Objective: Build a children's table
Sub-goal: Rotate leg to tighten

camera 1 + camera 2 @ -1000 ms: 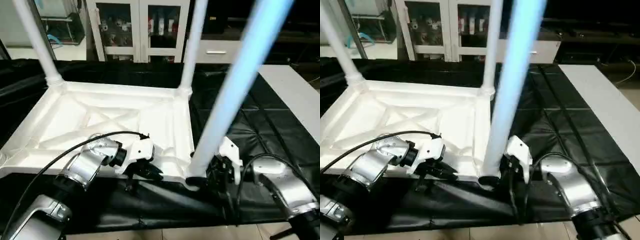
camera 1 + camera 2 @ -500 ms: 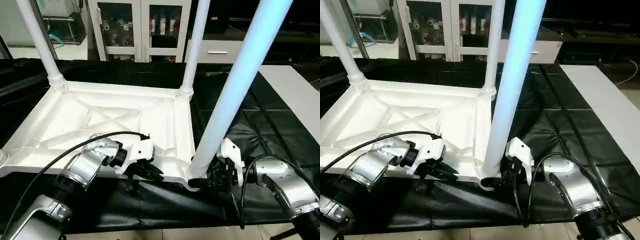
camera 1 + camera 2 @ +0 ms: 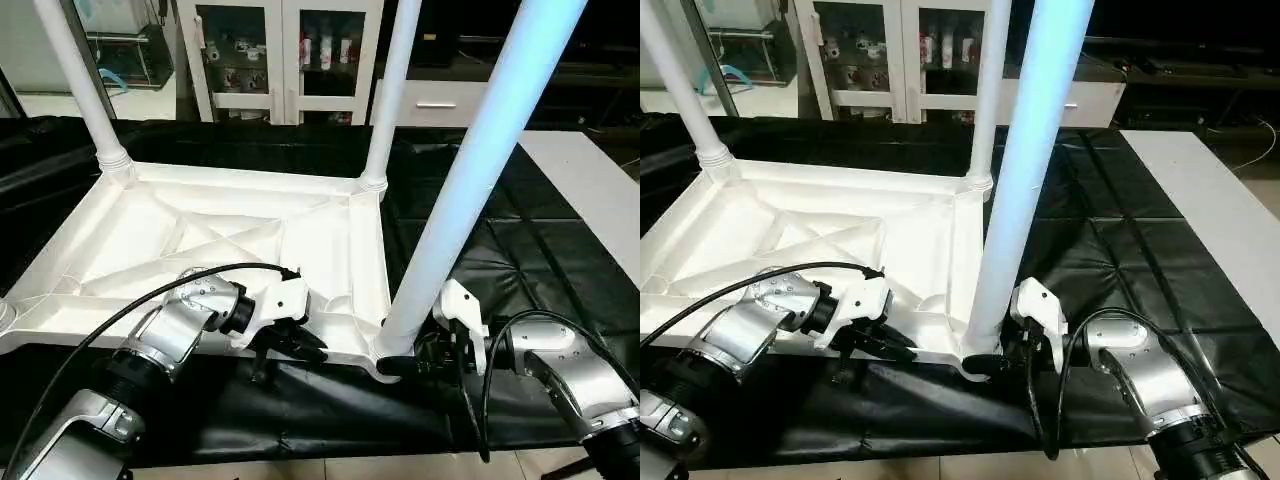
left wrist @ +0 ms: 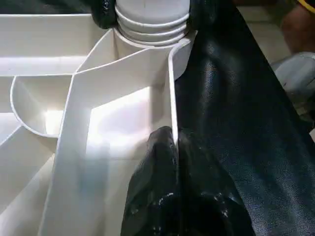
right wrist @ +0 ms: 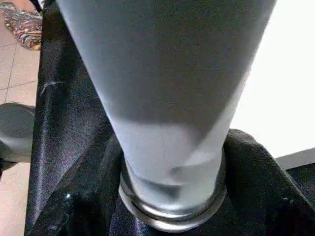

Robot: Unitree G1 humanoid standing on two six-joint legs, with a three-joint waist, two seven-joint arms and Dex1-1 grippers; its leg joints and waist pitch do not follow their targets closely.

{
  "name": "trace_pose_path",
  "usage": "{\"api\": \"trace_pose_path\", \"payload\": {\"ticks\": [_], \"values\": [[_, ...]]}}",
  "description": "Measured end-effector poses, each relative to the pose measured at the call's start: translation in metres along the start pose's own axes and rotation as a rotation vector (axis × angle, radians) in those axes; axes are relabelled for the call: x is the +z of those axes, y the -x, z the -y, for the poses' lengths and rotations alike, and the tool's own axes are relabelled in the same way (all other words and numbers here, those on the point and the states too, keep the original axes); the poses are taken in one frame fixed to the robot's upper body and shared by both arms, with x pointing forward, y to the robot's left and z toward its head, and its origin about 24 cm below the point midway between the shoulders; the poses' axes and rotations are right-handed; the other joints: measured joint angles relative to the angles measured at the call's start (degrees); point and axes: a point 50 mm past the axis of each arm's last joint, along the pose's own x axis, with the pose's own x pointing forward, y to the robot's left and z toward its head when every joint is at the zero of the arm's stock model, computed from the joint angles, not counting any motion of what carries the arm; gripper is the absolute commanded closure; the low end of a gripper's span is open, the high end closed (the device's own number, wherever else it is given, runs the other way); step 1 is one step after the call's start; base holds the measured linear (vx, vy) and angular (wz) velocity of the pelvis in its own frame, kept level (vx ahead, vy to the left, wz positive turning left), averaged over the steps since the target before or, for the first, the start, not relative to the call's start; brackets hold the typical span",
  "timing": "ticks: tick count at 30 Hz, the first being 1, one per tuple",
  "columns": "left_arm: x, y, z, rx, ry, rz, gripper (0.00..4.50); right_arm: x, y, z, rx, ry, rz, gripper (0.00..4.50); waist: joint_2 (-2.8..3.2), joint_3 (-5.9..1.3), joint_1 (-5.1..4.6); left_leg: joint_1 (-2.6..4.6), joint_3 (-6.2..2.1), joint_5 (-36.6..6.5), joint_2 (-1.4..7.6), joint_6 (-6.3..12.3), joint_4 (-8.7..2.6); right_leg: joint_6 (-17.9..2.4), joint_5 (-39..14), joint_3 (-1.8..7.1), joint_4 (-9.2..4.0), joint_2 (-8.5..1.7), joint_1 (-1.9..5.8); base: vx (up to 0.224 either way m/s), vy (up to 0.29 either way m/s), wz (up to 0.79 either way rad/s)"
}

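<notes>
Three legs stand upright in the corner sockets of the upturned table top [image 3: 230,240], which lies with its X-ribbed underside up on the black sheet [image 3: 520,250] covering the counter. You have two legs at the far corners, the far left leg [image 3: 80,85] and the far right leg [image 3: 392,90], and a third, the near right leg [image 3: 470,180], at the corner close to the robot. The near left corner sits at the edge of the head views, and I cannot tell if its socket has a leg or not. So I judge that most of the work is done, and at most one leg is left, plus perhaps a last firm seating of the near right leg.

Your left end effector [image 3: 290,345] is clenched on the near rim of the top, one black finger [image 4: 152,196] on each side of the thin wall, as the left wrist view shows. The silver forearm comes up from the lower left and the wrist bends toward the rim, so this arm holds the top steady.

Your right end effector [image 3: 425,355] is at the foot of the near right leg, beside its socket. In the right wrist view its black fingers [image 5: 256,177] lie on both sides of the ringed base of this leg, very near it, but I cannot tell if they press it or stand free. The right forearm reaches in from the lower right, low over the sheet.
</notes>
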Motion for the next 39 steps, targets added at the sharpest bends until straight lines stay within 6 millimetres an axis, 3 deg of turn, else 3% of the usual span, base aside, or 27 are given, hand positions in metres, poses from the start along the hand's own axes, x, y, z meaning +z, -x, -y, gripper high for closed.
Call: {"api": "trace_pose_path", "payload": {"ticks": [3, 6, 12, 14, 20, 30, 33, 36, 37, 39], "values": [[-0.002, 0.002, -0.002, 0.042, 0.008, -0.002, 4.50, -0.001, -0.009, 0.005, -0.064, -0.037, 0.036, 1.87, -0.20, -0.06, -0.33, 0.01, -0.01, 0.01, 0.02, -0.02, 0.01, -0.01, 0.01, 0.00, 0.13, 0.02, 0.03, 0.000, 0.000, 0.00], [-0.003, 0.005, -0.012, 0.158, 0.038, -0.017, 4.50, 0.002, -0.021, 0.019, -0.210, -0.103, 0.078, 1.87, -0.26, -0.07, -1.76, 0.06, -0.03, 0.02, 0.00, -0.04, 0.13, 0.13, -0.06, 0.01, 0.19, 0.02, 0.08, 0.000, 0.000, 0.00], [0.005, -0.013, -0.033, 0.335, 0.115, -0.001, 4.50, 0.005, -0.033, 0.041, -0.483, -0.205, 0.124, 1.88, -0.30, -0.06, -3.06, 0.06, -0.06, 0.02, -0.05, -0.04, 0.19, 0.13, -0.05, 0.03, -0.05, 0.01, 0.14, 0.000, 0.000, 0.00], [0.013, -0.025, -0.046, 0.442, 0.146, -0.005, 4.50, 0.011, -0.047, 0.053, -0.647, -0.260, 0.146, 1.88, -0.31, -0.07, -3.29, 0.01, -0.06, 0.03, -0.07, -0.05, 0.27, 0.03, 0.04, 0.06, -0.05, 0.01, 0.09, 0.000, 0.000, 0.00], [0.034, -0.057, -0.065, 0.633, 0.200, -0.007, 4.50, 0.021, -0.062, 0.077, -0.998, -0.360, 0.157, 1.88, -0.18, -0.17, -3.14, 0.01, -0.07, 0.05, -0.12, -0.07, 0.26, -0.29, 0.29, 0.06, -0.03, -0.03, 0.11, 0.000, 0.000, 0.00], [0.038, -0.064, -0.067, 0.653, 0.143, -0.017, 4.50, 0.021, -0.065, 0.081, -1.069, -0.364, 0.193, 1.89, -0.11, -0.16, -2.90, -0.01, -0.05, 0.03, -0.11, 0.00, 0.00, -0.08, 0.13, 0.02, -0.04, -0.02, 0.01, 0.000, 0.000, 0.00], [0.038, -0.064, -0.067, 0.653, 0.127, -0.014, 4.50, 0.019, -0.063, 0.081, -1.064, -0.357, 0.215, 1.19, 0.01, -0.12, -2.82, -0.01, -0.05, 0.03, -0.11, -0.01, -0.02, -0.08, 0.13, 0.02, -0.04, -0.02, 0.00, 0.000, 0.000, 0.00], [0.039, -0.064, -0.067, 0.651, 0.114, -0.007, 4.50, 0.016, -0.060, 0.077, -1.056, -0.335, 0.234, 1.06, 0.09, -0.10, -2.52, -0.01, -0.05, 0.03, -0.10, -0.01, -0.04, -0.07, 0.12, 0.01, -0.04, -0.02, -0.01, 0.000, 0.000, 0.00], [0.039, -0.065, -0.067, 0.650, 0.109, -0.004, 4.50, 0.016, -0.059, 0.076, -1.059, -0.326, 0.242, 0.78, 0.10, -0.10, -2.41, -0.01, -0.05, 0.03, -0.10, -0.01, -0.04, -0.06, 0.12, 0.01, -0.04, -0.02, -0.02, 0.000, 0.000, 0.00], [0.039, -0.065, -0.067, 0.651, 0.103, -0.001, 4.50, 0.019, -0.057, 0.072, -1.054, -0.301, 0.266, 0.66, 0.19, -0.07, -2.31, -0.02, -0.05, 0.03, -0.11, 0.00, -0.04, -0.06, 0.12, 0.02, -0.04, -0.02, -0.02, 0.000, 0.000, 0.00]]}}
